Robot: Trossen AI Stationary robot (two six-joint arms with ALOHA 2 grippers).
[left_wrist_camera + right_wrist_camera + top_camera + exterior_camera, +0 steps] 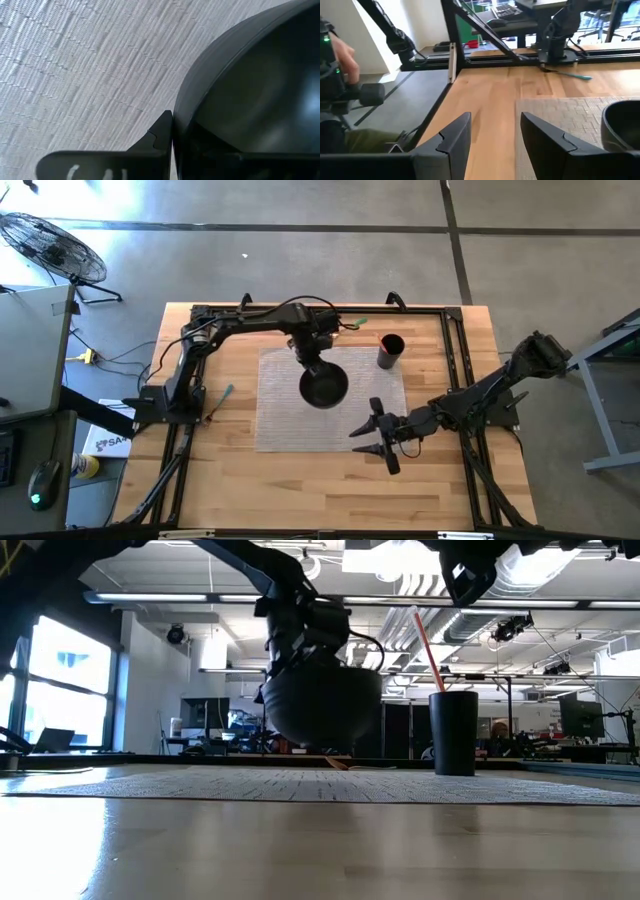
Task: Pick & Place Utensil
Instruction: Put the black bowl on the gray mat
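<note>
A black bowl [324, 388] hangs over the grey woven mat [280, 415], clear of it in the low view [322, 705]. My left gripper [311, 357] is shut on the bowl's far rim. A black cup [390, 351] stands on the mat by its far right corner with a thin red utensil [428, 648] sticking out of it. A teal utensil [223, 399] lies on the wood left of the mat. My right gripper [358, 441] hovers open over the mat's near right part, touching nothing. My left gripper [172, 131] holds the bowl by its rim [181, 112] on the far side. One finger [159, 134] is outside the wall, and the other seems to be inside the hollow. The fingers come from above, pointing down. The bowl is lifted clear of the mat, roughly upright.
A small green object [356, 323] lies near the table's far edge. Black frame rails [450, 350] run along the table's sides. A person's hand [344, 59] shows beyond the table in the right wrist view. Bare wood lies along the near edge [320, 485].
</note>
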